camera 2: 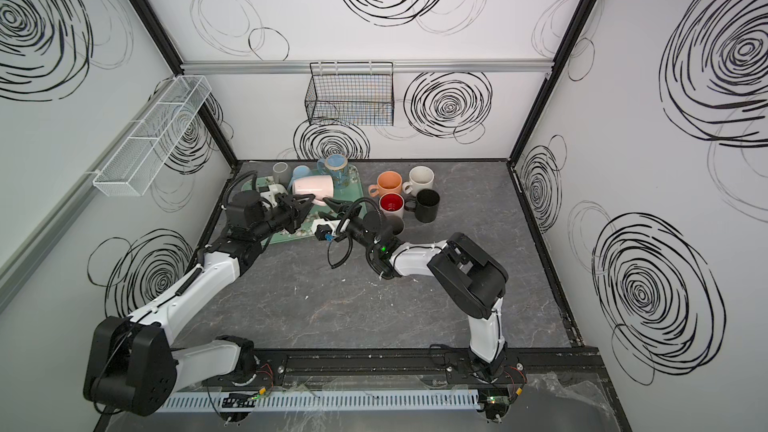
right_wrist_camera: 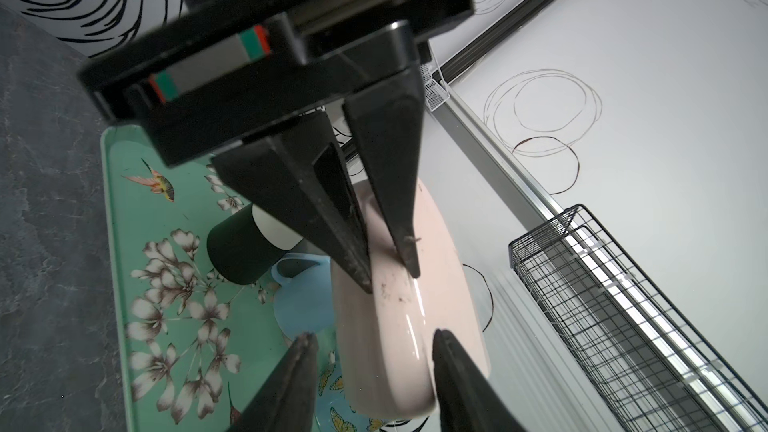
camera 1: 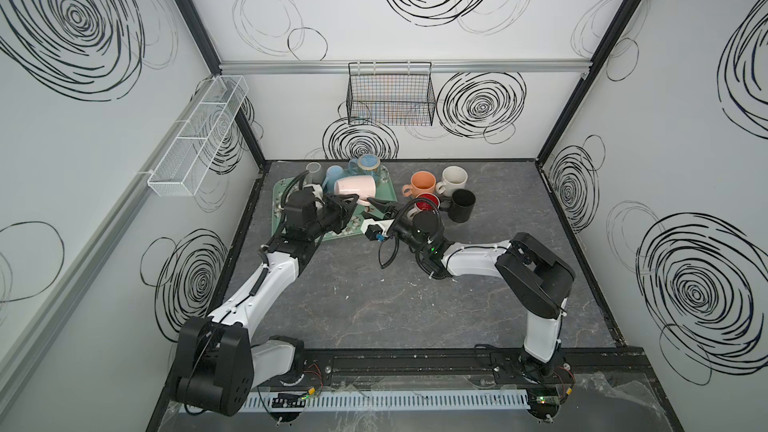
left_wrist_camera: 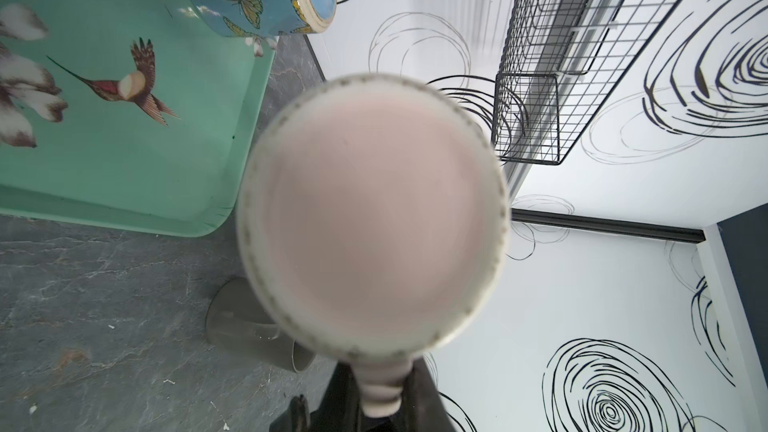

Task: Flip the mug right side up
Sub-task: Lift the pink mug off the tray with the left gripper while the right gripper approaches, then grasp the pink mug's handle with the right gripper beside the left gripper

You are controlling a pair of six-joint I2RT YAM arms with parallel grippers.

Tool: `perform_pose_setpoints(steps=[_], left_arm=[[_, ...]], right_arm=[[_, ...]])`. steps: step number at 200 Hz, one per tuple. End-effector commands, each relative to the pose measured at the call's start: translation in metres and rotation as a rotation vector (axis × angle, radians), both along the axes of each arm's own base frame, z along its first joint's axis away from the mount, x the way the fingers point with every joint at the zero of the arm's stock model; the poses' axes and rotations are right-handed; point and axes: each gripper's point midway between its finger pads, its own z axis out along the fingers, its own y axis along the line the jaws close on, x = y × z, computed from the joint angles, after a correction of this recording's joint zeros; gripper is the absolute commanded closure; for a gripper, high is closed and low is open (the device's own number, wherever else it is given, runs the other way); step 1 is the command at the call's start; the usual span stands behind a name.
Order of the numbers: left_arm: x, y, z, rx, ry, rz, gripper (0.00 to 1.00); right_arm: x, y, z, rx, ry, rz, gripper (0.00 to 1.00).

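Mid-flip: left tool (camera 1: pixel 354 199) clenched on the handle (left_wrist_camera: pixel 380 390) of the pink mug (camera 1: pixel 355 188), right tool (camera 1: pixel 370 201) spread astride its handle, seemingly loose; next, clamp and rotate upright.

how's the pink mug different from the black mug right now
The pink mug lies on its side, held over the green tray; the black mug stands upright on the table. The left gripper pinches the pink mug's handle; no gripper touches the black mug. The pink mug is pale, the black mug dark. Both are handled mugs.
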Motion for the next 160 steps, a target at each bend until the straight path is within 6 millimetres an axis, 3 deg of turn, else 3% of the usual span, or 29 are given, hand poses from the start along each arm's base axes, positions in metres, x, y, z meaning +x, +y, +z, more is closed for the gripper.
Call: perform_pose_setpoints(steps=[1, 40, 85, 119, 140, 160], left_arm=[[-0.004, -0.009, 0.067, -0.039, -0.224, -0.041, 1.0], [-0.008, -0.011, 0.066, -0.026, -0.223, -0.056, 1.0], [-0.012, -0.016, 0.064, -0.014, -0.214, -0.091, 1.0], [-0.014, -0.016, 0.064, -0.006, -0.219, -0.1, 1.0], [-0.013, -0.018, 0.069, -0.007, -0.248, -0.109, 0.76], [-0.013, -0.02, 0.079, 0.005, -0.284, -0.124, 0.61]], right_arm=[[0.0, 0.003, 0.024, 0.056, -0.09, -0.013, 0.53], [0.001, 0.0, 0.022, 0.032, -0.121, -0.033, 0.65], [0.008, -0.01, 0.022, 0.019, -0.148, -0.067, 1.0], [0.003, -0.014, 0.033, -0.002, -0.154, -0.059, 1.0], [0.001, -0.019, 0.039, -0.044, -0.096, -0.048, 1.0], [-0.001, -0.029, 0.047, -0.09, 0.004, -0.044, 1.0]])
